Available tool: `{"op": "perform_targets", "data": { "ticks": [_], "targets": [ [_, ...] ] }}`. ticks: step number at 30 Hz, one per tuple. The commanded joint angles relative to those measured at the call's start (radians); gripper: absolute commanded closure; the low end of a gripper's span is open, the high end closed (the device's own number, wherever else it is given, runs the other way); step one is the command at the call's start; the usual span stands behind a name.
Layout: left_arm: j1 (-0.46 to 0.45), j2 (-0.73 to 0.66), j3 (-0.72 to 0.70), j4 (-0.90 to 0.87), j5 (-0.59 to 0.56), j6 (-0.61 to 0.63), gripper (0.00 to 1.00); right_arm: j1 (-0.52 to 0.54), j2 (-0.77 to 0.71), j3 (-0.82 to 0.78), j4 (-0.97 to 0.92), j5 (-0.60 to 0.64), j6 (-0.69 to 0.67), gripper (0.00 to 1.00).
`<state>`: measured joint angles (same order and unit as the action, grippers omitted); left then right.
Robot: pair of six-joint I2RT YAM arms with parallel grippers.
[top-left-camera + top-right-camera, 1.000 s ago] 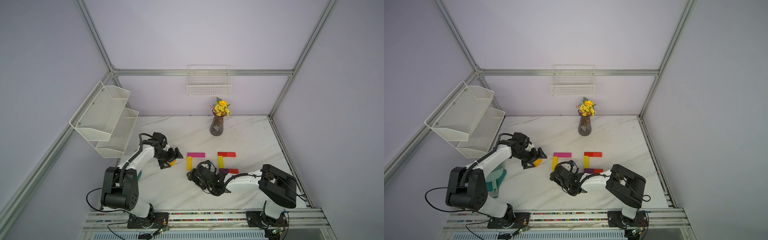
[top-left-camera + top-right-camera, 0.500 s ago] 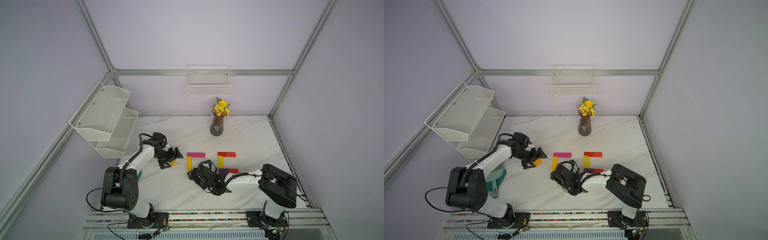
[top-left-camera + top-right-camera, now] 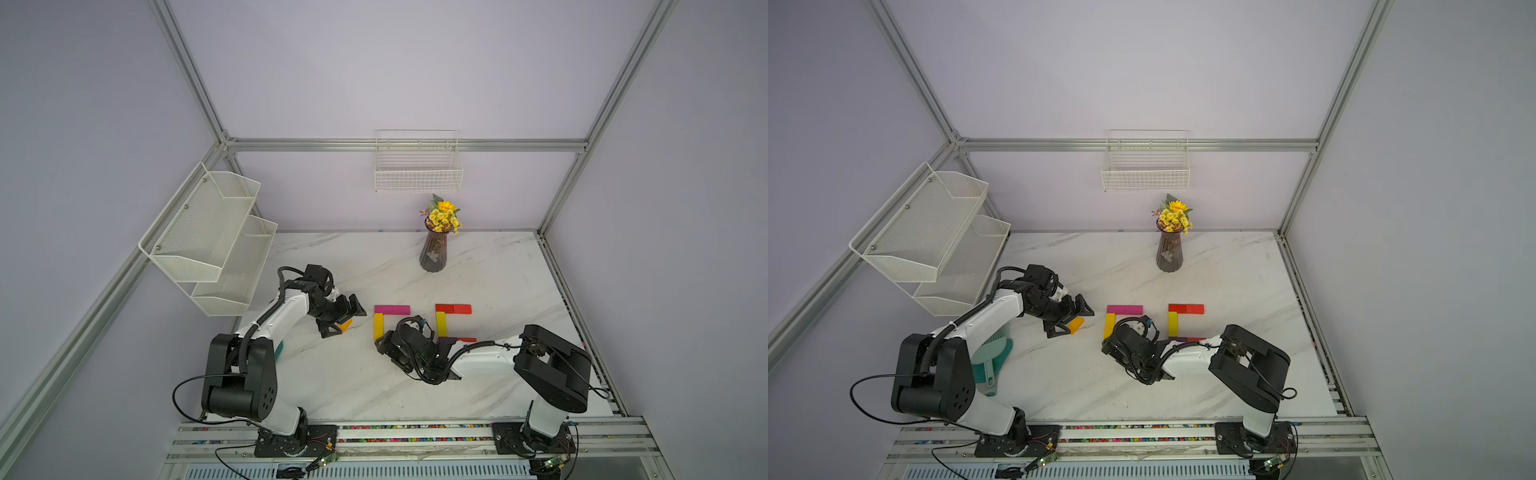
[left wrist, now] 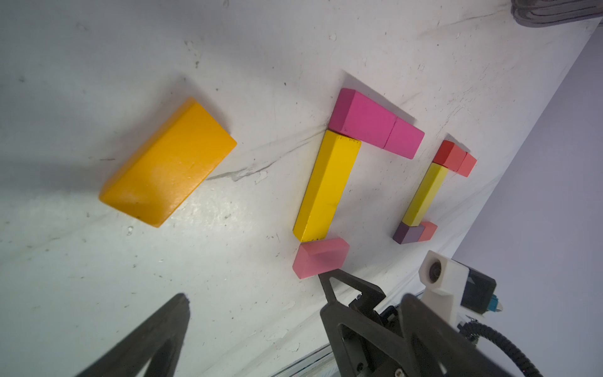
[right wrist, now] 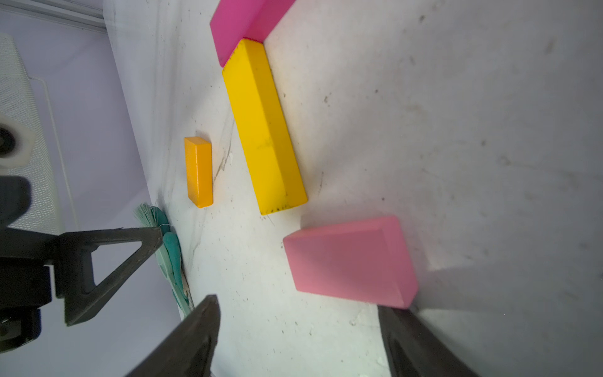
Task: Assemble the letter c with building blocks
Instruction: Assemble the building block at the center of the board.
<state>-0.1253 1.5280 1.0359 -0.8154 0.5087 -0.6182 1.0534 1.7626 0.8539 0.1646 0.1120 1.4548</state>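
Note:
Two groups of building blocks lie mid-table. The left group has magenta blocks (image 3: 392, 309) (image 4: 375, 125), a long yellow block (image 3: 378, 326) (image 5: 264, 127) and a pink block (image 4: 321, 258) (image 5: 349, 261) at its near end. The right group has red blocks (image 3: 453, 308), a yellow one (image 3: 440, 323) and purple (image 4: 408, 233). An orange block (image 3: 346, 326) (image 4: 168, 163) lies apart on the left. My left gripper (image 3: 345, 323) (image 4: 295, 298) stands open, the orange block just past its fingertips. My right gripper (image 3: 380, 343) (image 5: 300, 306) is open, one finger touching the pink block's corner. Both top views hide the pink block.
A vase of yellow flowers (image 3: 432, 253) stands at the back. A white mesh shelf (image 3: 216, 237) hangs on the left wall and a wire basket (image 3: 417, 170) on the back wall. A teal brush (image 3: 990, 353) lies by the left arm's base.

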Motion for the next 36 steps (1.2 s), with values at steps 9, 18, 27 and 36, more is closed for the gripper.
{"op": "perform_targets", "data": {
  "ticks": [9,18,27,36],
  "targets": [
    [0.006,0.009,0.024,0.02,0.008,-0.011,0.0,-0.009,-0.006,-0.02,-0.031,-0.035,-0.006,0.22],
    [0.006,0.023,0.048,0.01,0.008,-0.01,0.0,-0.009,0.087,0.05,-0.02,-0.049,0.001,0.22],
    [0.006,0.028,0.054,0.007,0.004,-0.012,0.0,-0.014,0.091,0.036,-0.019,-0.059,0.007,0.22],
    [0.006,0.023,0.056,0.005,0.013,-0.015,0.0,-0.027,-0.03,-0.029,-0.025,-0.06,0.004,0.23]
  ]
}}
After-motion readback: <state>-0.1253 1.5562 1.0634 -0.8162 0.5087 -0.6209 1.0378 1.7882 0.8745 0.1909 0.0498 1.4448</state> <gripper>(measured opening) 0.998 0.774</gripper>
